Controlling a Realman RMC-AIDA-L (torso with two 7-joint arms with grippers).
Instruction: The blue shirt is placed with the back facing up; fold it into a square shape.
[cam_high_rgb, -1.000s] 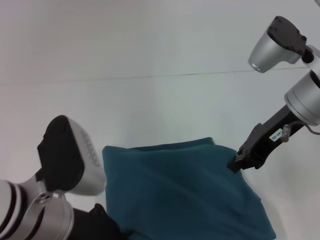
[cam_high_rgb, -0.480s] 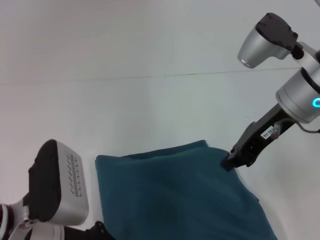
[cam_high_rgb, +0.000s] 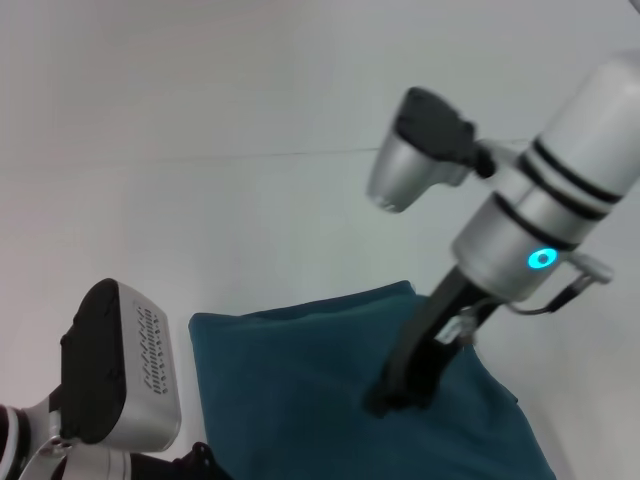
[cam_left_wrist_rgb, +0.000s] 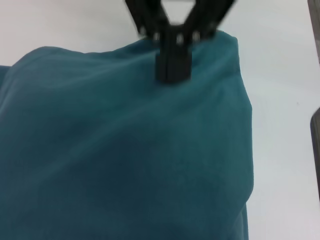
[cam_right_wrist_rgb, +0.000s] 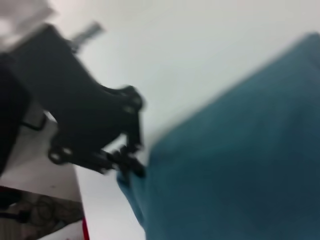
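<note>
White tabletop (cam_high_rgb: 200, 120) carries one dark teal-blue cotton shirt (cam_high_rgb: 330, 400), already folded to a thick pad. Two grippers show: the right gripper (cam_high_rgb: 400, 398) hovers over the shirt with fingers together, gripping nothing visible; the left gripper (cam_right_wrist_rgb: 122, 160) pinches the shirt's near edge. Flattening wants even, steady downward pressure.

Right gripper (cam_high_rgb: 398, 396) lowered, jaws together, left gripper (cam_right_wrist_rgb: 127, 162) low
</note>
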